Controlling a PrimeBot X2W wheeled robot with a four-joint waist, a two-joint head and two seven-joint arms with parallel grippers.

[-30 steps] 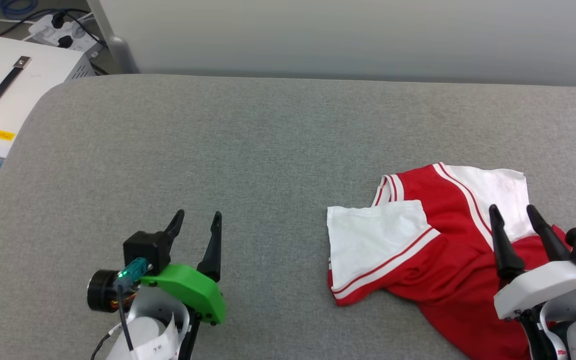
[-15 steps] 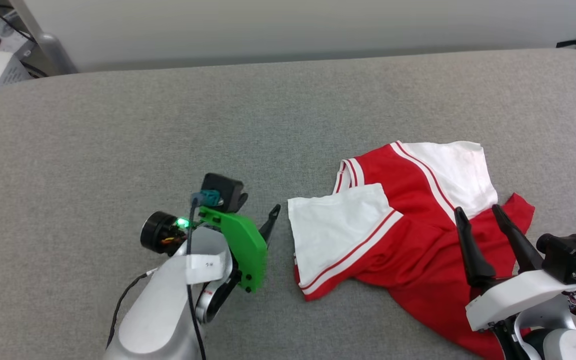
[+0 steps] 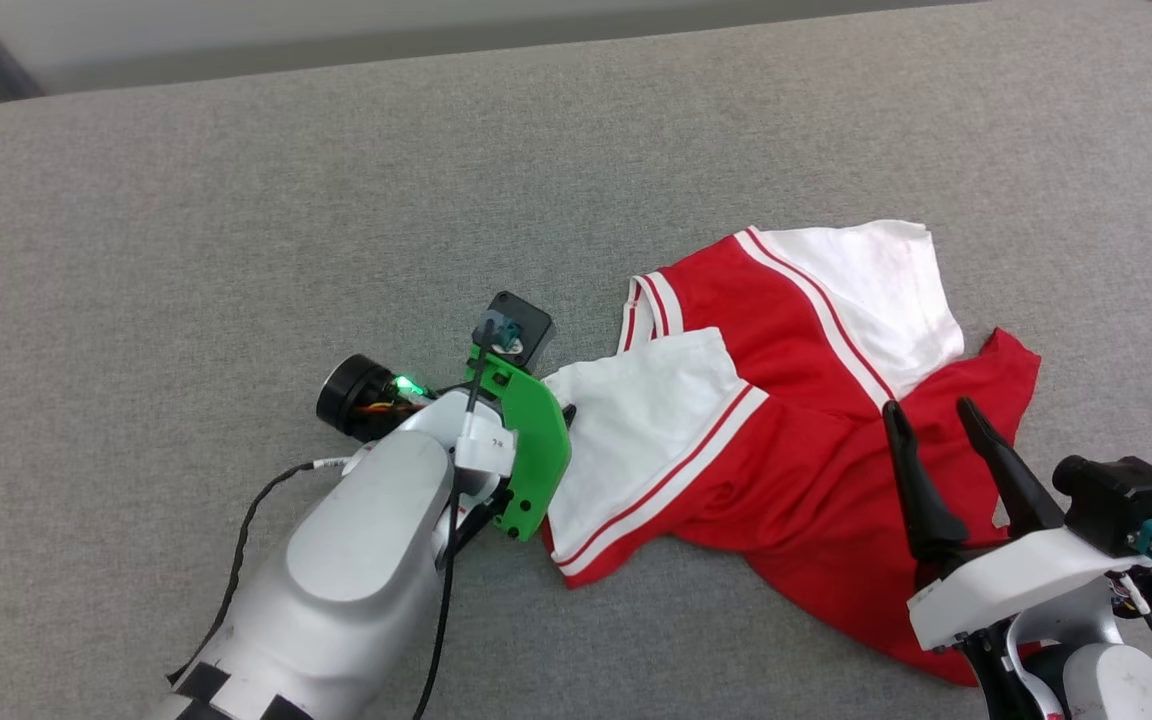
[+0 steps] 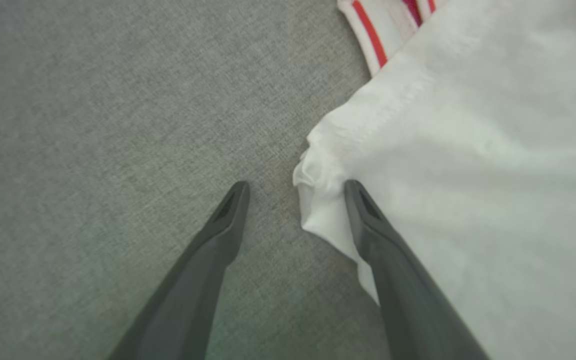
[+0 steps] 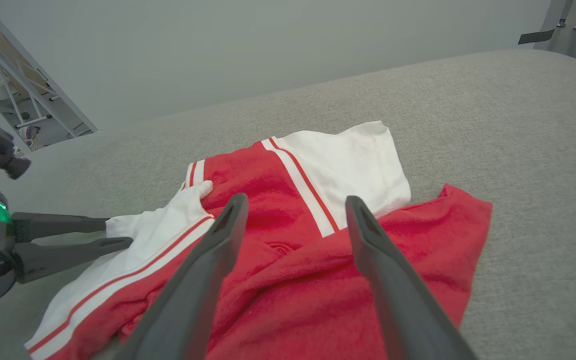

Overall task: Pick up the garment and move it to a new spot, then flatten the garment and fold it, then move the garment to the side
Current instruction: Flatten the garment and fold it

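The left gripper (image 4: 295,184) stands wide open, gripping nothing. The crumpled corner of a white sleeve (image 4: 468,175) lies in the gap, against one finger. The right gripper (image 3: 928,405), equally wide and empty, hangs over the red shirt (image 3: 816,470), which spreads beneath and ahead of its jaws on the grey cushion (image 3: 236,200).

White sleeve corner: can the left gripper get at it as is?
Probably yes. The left gripper is open, and the white sleeve has its bunched corner lying between the fingers on the grey surface. One finger sits at the fabric edge, and nothing seems to block it.
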